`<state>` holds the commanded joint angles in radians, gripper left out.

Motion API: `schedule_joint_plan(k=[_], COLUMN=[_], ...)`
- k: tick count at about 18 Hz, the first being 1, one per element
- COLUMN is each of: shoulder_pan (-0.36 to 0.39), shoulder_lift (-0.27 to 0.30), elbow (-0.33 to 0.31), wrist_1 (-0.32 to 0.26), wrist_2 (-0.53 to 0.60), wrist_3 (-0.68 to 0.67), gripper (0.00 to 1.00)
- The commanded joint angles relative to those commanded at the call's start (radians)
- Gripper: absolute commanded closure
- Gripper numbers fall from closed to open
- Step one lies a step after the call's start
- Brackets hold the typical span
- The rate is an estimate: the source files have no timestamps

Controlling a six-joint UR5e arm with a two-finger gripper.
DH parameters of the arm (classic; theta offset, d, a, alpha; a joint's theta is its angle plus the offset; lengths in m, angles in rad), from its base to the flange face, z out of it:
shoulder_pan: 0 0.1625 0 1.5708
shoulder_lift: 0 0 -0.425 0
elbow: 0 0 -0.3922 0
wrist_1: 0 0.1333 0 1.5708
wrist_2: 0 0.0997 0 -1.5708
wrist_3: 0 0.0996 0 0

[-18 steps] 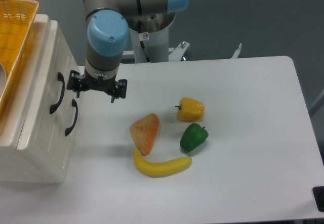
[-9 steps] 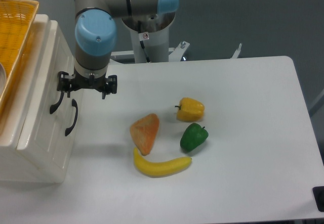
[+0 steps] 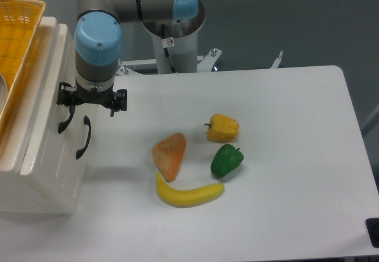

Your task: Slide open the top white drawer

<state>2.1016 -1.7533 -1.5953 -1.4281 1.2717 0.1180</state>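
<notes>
Fingers (image 3: 89, 100) spread open at the top white drawer (image 3: 50, 102) handle — white table (image 3: 284, 155), grey wall (image 3: 296, 19) behind.

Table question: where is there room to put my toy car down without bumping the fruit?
The table's whole right side, past the green pepper and yellow pepper, is bare. The front edge below the banana is free too. It is crowded by the cabinet, where the gripper hangs.

The top white drawer (image 3: 52, 87) was the upper of two in a cream-white cabinet at the left edge of the bench. Its panelled front sat flush with the cabinet face, closed. One black arched handle (image 3: 66, 119) stood on it, its upper end hidden behind the hand (image 3: 89, 100).
</notes>
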Motion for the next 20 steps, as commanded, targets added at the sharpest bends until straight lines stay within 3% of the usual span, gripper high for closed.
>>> schedule_joint_plan(k=[20], shoulder_pan=[0.0], shoulder_lift=[-0.005], elbow=[-0.011], wrist_1=[-0.002], wrist_2=[-0.003], wrist_3=[-0.031], gripper=[0.0])
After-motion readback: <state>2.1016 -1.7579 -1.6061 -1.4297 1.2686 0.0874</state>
